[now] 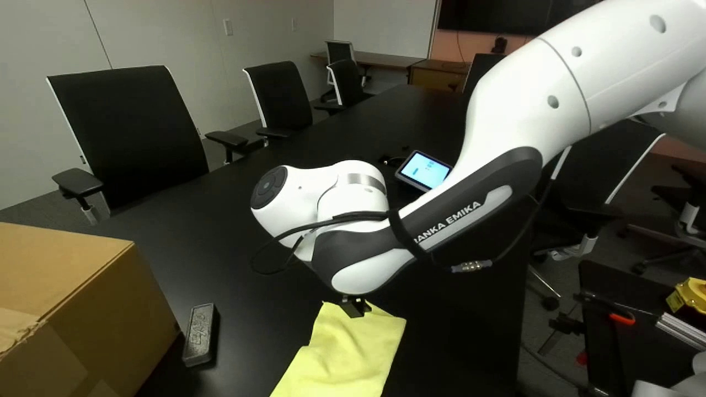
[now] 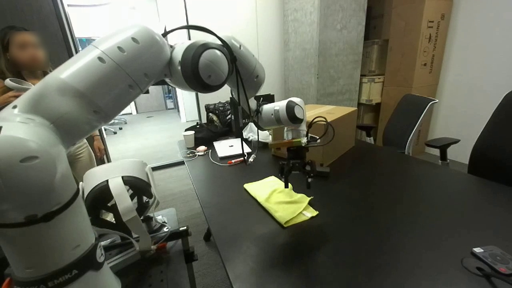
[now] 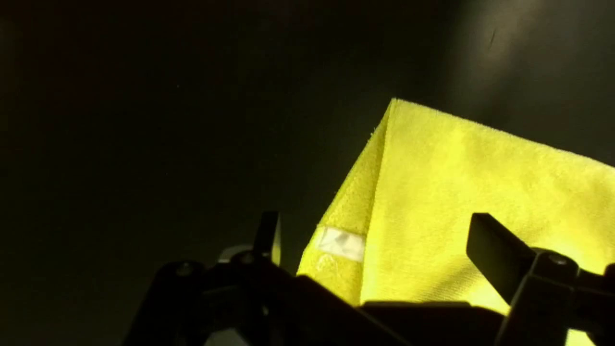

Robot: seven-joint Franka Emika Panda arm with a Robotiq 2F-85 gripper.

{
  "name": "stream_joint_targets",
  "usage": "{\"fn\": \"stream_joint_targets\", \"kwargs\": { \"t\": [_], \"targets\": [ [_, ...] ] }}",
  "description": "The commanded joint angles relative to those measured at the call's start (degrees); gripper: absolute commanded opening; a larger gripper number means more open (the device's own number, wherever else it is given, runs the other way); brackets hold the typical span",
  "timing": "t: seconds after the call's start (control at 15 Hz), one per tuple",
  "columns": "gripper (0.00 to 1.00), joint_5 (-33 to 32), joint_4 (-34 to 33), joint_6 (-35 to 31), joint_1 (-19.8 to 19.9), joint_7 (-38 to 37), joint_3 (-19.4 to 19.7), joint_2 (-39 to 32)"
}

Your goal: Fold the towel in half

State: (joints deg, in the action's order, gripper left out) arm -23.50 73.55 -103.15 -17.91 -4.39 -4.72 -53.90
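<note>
The pale yellow towel lies on the black table; it shows in both exterior views point(image 1: 353, 353) point(image 2: 276, 200) and in the wrist view point(image 3: 432, 182). One layer lies folded over another. A strip of the lower layer with a white tag point(image 3: 342, 243) sticks out along one edge. The upper layer looks slightly wrinkled. My gripper point(image 2: 297, 185) is open and empty, pointing down above the towel's edge. In the wrist view, the gripper's point(image 3: 375, 230) left finger is over bare table beside the tagged edge and its right finger is over the towel. The fingers appear apart from the cloth.
A cardboard box point(image 1: 83, 309) and a black eraser point(image 1: 199, 333) stand on the table near the towel. A tablet point(image 1: 424, 171), a laptop point(image 2: 232, 148), a paper cup point(image 2: 189, 139) and a remote point(image 2: 494, 258) lie farther off. Chairs line the table point(image 1: 237, 220).
</note>
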Motion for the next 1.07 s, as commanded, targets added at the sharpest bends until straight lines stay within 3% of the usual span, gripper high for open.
{"fn": "stream_joint_targets", "kwargs": {
  "t": [0.0, 0.47, 1.0],
  "targets": [
    [1.0, 3.5, 13.6, -2.4, 0.7, -5.5, 0.7, 10.5],
    [1.0, 7.5, 31.8, -5.6, 1.8, -14.5, 0.9, 25.1],
    [1.0, 9.3, 55.1, -18.7, 2.2, -22.6, 0.2, 43.4]
  ]
}}
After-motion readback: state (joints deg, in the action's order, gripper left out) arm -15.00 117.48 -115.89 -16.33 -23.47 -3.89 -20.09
